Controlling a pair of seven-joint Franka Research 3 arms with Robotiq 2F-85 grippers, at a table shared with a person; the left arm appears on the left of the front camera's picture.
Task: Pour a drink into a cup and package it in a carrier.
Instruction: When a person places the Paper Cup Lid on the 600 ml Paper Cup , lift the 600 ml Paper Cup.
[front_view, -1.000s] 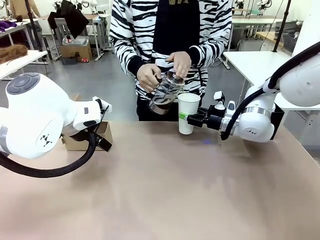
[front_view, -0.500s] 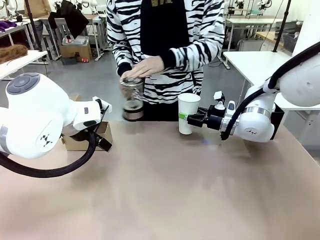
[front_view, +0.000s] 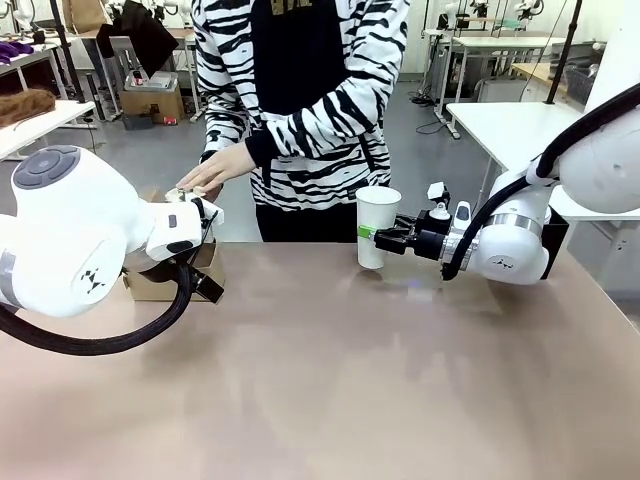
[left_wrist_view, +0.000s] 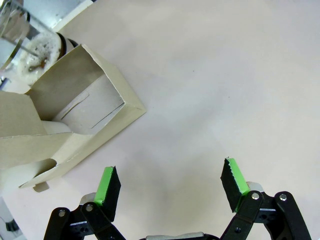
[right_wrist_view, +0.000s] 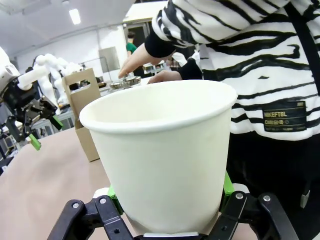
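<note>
Front view: right gripper (front_view: 380, 240) is pinching cup (front_view: 377, 208) upright at table's (front_view: 330, 380) far edge, guessing so nothing spills | left gripper (left_wrist_view: 170, 182) is hovering spread by carrier (front_view: 145, 288) | hand (front_view: 218, 168) is parking jug (left_wrist_view: 30, 55) behind it

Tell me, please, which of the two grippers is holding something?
The right gripper: it is shut on the white paper cup, while the left gripper stands open and empty above the table.

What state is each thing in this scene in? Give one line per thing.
cup: upright, gripped, contents hidden.
right gripper: shut on the cup.
left gripper: open, empty.
carrier: open-topped, visible slot empty.
press jug: beside the carrier, person's hand on its lid.
</note>
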